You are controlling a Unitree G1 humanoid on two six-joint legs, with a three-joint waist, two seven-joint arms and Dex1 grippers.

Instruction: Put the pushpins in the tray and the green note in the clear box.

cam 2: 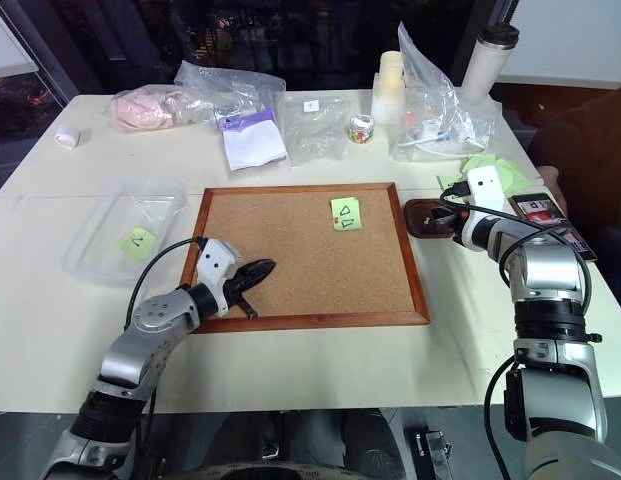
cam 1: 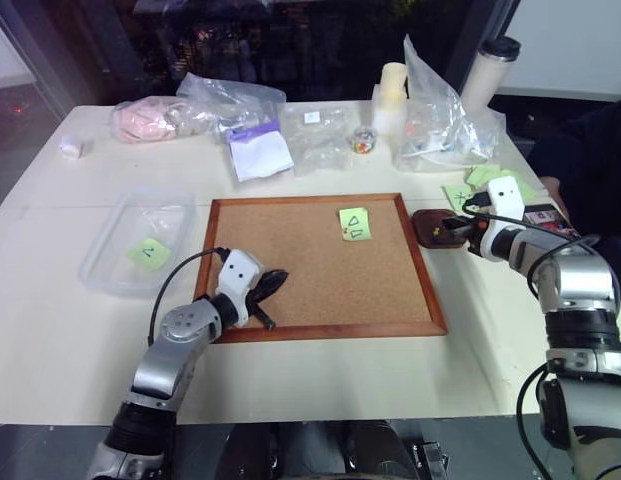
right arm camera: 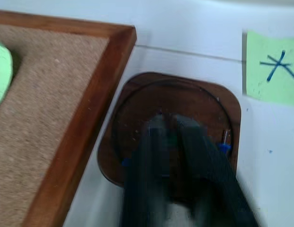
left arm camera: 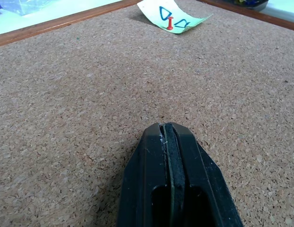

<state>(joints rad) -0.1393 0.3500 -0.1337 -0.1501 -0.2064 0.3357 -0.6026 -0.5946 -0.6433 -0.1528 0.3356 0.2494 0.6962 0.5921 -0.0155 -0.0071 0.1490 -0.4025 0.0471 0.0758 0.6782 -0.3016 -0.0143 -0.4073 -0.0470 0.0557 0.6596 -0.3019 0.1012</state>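
Observation:
The green note with blue triangles lies on the corkboard near its far right corner, held by a red pushpin. My left gripper rests shut and empty over the board's near left part. The small dark brown tray sits just off the board's right edge. My right gripper hovers over the tray with its blurred fingers a little apart. Blue pushpins lie in the tray. The clear box stands left of the board and holds a green note with a tick.
Crinkled plastic bags, a small jar, stacked cups and a tall tumbler line the table's far side. Green notes marked X and a phone lie at the right, near a person's dark sleeve.

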